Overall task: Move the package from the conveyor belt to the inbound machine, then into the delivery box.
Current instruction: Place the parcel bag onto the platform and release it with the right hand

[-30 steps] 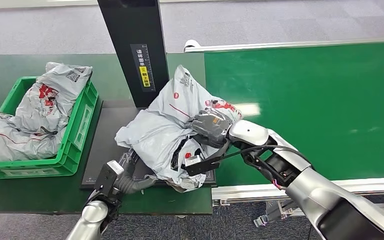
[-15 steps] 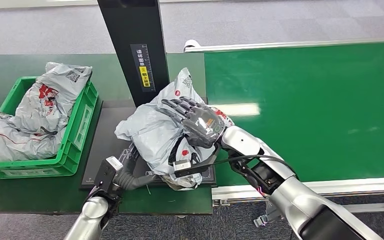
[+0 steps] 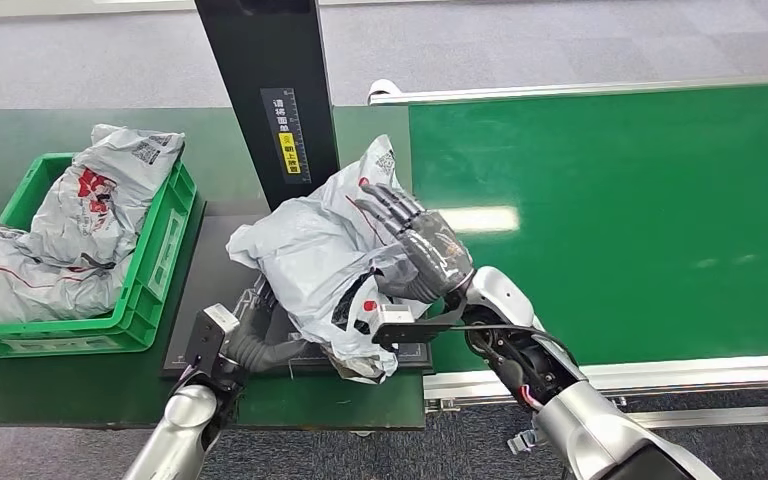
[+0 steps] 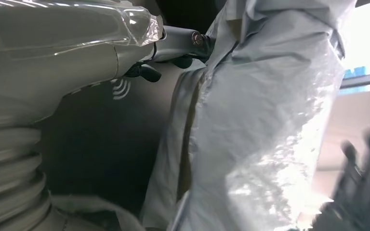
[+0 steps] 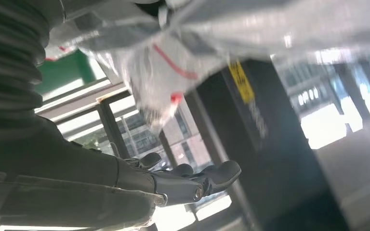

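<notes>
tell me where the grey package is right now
In the head view the grey package sits on the dark scanner platform, just right of the green crate, below the black post.

Robot hand (image 5: 173,185) fingers extended, package (image 5: 183,53) beside.

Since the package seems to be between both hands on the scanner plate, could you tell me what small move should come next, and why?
Probably draw both open hands back, leaving the package on the plate. The package sits on the black plate of the inbound machine, the right hand is spread open against its side, holding nothing, and the green delivery box lies on the left, and the left hand is open too, so it would likely move away without the package.
</notes>
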Motion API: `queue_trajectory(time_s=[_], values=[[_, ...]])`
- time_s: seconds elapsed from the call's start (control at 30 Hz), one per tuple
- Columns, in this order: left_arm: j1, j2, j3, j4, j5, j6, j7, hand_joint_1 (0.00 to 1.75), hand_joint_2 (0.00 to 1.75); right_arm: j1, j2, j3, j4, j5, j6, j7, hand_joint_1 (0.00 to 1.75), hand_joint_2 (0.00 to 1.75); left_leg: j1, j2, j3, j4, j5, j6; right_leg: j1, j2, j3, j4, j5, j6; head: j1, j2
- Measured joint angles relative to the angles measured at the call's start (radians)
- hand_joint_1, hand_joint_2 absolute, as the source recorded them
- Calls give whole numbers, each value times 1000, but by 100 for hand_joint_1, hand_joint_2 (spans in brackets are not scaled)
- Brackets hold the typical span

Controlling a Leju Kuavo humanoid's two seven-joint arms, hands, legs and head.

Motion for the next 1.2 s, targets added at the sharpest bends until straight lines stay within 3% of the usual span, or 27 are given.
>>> queue_trajectory(time_s=[0.3,0.4,0.53,0.7,0.97,1.2], values=[[0,9,0,-1,12,27,5,0,175,118,-40,-184,-293,-139,-3,-22,0,175,0,0,0,0,0,0,0,0,0,0,0,0,0,0],[8,12,6,-12,18,64,11,0,175,160,-61,-235,-395,-262,22,-32,0,175,0,-1,0,0,0,0,0,0,0,0,0,0,0,0],[28,16,53,-49,75,177,6,0,175,240,-98,-365,-573,-412,122,-35,0,175,0,-1,-1,0,-1,0,0,0,0,0,0,0,0,0],[58,9,138,-128,155,355,-66,0,175,337,-116,-498,-727,-437,126,-36,0,175,0,0,-1,0,-1,1,0,0,-1,0,-1,0,0,0],[126,-59,201,-408,197,608,-132,0,175,399,-113,-534,-801,-466,106,-36,0,175,0,0,-1,0,-1,1,0,0,0,0,-1,0,0,0],[141,-108,228,-565,200,648,-133,0,175,418,-103,-533,-804,-471,113,-36,0,175,0,0,-1,0,-1,1,0,0,0,0,-1,0,0,0]])
